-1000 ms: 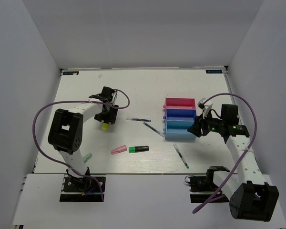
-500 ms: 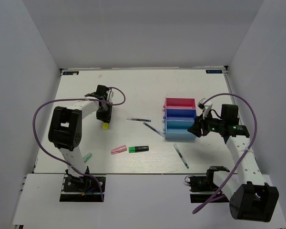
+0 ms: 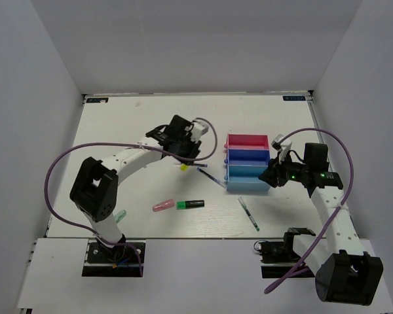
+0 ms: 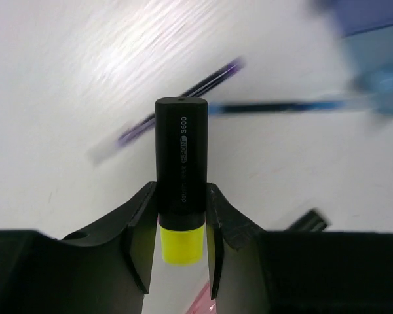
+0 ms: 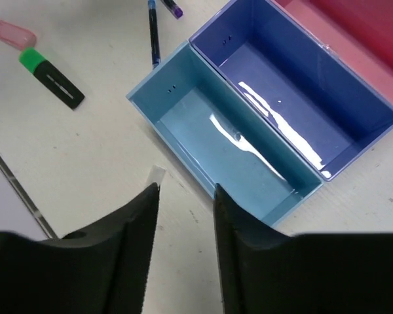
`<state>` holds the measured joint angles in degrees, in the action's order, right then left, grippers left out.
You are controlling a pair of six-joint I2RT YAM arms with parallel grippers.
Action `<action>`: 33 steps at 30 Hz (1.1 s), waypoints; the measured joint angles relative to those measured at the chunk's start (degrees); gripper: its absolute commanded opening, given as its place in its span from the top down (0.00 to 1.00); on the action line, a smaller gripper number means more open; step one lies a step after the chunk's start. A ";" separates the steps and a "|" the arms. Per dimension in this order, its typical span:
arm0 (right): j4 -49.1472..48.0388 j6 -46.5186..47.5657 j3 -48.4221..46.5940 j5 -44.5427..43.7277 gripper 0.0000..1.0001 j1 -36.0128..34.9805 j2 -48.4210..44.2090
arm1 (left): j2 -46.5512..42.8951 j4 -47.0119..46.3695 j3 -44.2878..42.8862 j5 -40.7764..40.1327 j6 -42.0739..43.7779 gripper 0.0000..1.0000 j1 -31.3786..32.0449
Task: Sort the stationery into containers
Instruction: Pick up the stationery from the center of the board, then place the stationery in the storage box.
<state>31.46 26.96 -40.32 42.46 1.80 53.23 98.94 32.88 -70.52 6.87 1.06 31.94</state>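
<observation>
sorting barely begun: all three trays (image 3: 247, 172) look empty. left gripper (image 4: 181, 196) pinches a yellow highlighter (image 4: 181, 150) above the pens (image 3: 211, 177), short of the trays; right gripper (image 5: 185, 196) hangs spread, empty. pink highlighter (image 3: 162, 205) and green highlighter (image 3: 190, 204) lie unsorted.

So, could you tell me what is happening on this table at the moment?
The left gripper is shut on a black highlighter with a yellow end, holding it just left of the three joined trays. The right gripper hangs open and empty by the light blue tray. That tray and the purple-blue tray hold nothing; a pink highlighter, a green highlighter and thin pens lie on the table.
</observation>
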 measured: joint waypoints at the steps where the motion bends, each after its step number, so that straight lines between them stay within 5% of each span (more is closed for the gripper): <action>1: 0.02 0.15 0.00 0.20 0.80 0.02 0.00 | -0.33 -0.85 -1.95 0.26 0.87 1.00 2.54; 4: -0.02 0.76 0.00 1.11 1.00 0.00 -0.13 | 0.11 -4.85 -7.93 0.94 3.91 1.00 7.89; 12: 0.04 2.27 0.02 3.19 1.00 0.02 -0.81 | 13.31 -18.27 -23.37 3.10 8.09 1.00 12.79; 26: -1.86 5.25 2.99 3.89 1.00 0.07 -4.50 | 29.73 -36.09 -32.41 7.10 3.80 1.00 12.74; 31: -2.01 5.81 3.04 4.00 0.99 0.07 -4.50 | 31.52 -37.48 -34.64 7.08 2.95 0.82 12.70; 33: -2.01 5.84 3.04 4.02 0.89 0.07 -4.50 | 31.85 -37.64 -34.67 7.04 2.64 0.69 12.52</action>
<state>29.45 32.80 -37.28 46.48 1.87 48.73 130.78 -4.75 -105.19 13.91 3.70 44.47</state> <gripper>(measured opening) 0.032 0.413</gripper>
